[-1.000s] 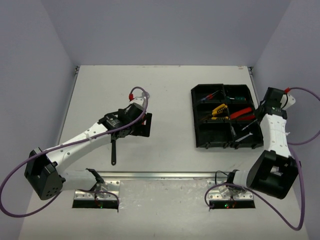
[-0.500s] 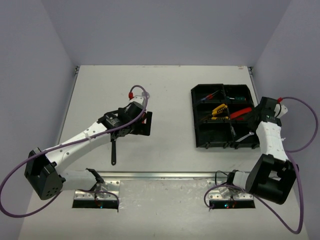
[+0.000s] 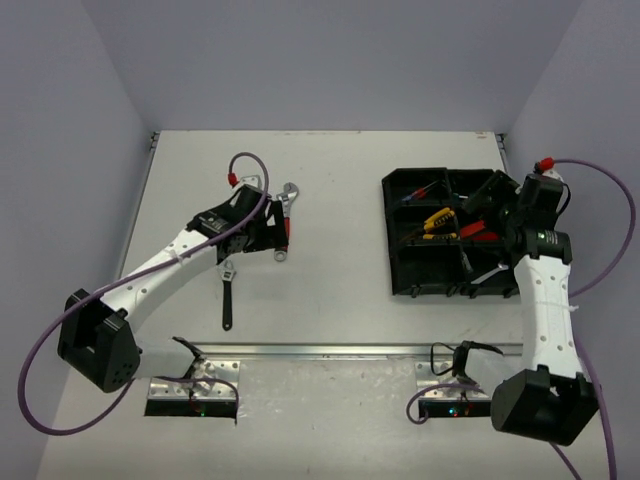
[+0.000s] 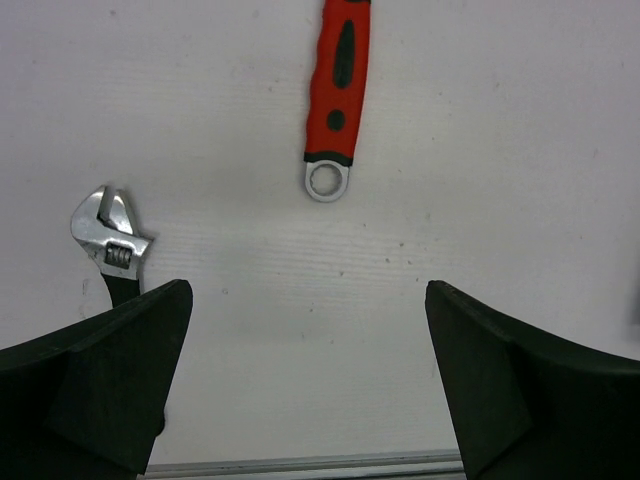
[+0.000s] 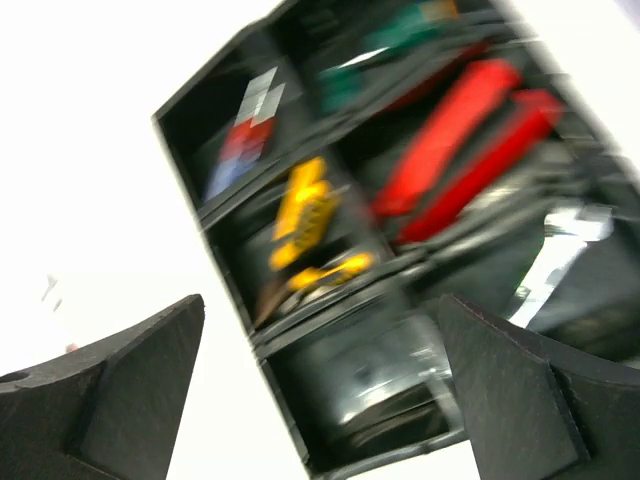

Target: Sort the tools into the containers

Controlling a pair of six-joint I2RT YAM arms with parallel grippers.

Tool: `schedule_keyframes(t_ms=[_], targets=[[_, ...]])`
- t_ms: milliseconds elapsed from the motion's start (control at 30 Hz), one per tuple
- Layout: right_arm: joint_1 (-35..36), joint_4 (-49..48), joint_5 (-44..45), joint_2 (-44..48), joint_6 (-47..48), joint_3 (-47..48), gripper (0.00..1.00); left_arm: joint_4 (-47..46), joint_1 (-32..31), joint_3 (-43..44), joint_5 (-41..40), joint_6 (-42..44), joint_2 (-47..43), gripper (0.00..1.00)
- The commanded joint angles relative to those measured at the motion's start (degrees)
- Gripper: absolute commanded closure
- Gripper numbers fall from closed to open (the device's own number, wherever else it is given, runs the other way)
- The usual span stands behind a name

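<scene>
Two tools lie on the white table at the left: a red-handled wrench and a black-handled adjustable wrench. My left gripper hovers open over bare table between them, holding nothing. The black organiser tray stands at the right. Its containers hold yellow pliers, red utility knives, screwdrivers and a silver wrench. My right gripper hangs open and empty above the tray.
Grey walls close the table on three sides. A metal rail runs along the near edge between the arm bases. The right wrist view is blurred by motion. A lower left tray compartment looks dark, its contents unclear.
My right gripper opened and rose from the tray's lower right compartment, swinging toward the far side. My left arm moved slightly toward the far side, uncovering the red-handled wrench.
</scene>
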State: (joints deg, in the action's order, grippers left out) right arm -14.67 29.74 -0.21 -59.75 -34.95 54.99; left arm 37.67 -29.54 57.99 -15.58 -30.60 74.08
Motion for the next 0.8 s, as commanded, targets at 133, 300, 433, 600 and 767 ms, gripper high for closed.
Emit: schedule_keyframes(t_ms=[133,300,433,600,767], targets=[[3.2,4.52,-16.13,-1.83,7.71,3.1,0.01,-0.43,3.08,10.48,-1.49,-1.61,10.34,0.0],[9.21,6.75,-16.16,-3.39,11.52,4.4,0.01,-0.36,3.17,12.42,-2.4,-2.28,14.76,0.0],[14.89,9.91,-15.46,-6.88,14.01,6.87,0.01,1.49,3.17,13.45,-4.26,-3.56,16.32,0.0],[20.14,9.69,-12.75,-7.21,14.08,6.36,0.01,1.2,5.14,11.19,-5.13,-4.59,16.96,0.0],[20.65,9.1,-14.91,-6.68,13.59,6.0,0.01,-2.06,5.37,13.05,-0.86,-2.54,20.43,0.0]])
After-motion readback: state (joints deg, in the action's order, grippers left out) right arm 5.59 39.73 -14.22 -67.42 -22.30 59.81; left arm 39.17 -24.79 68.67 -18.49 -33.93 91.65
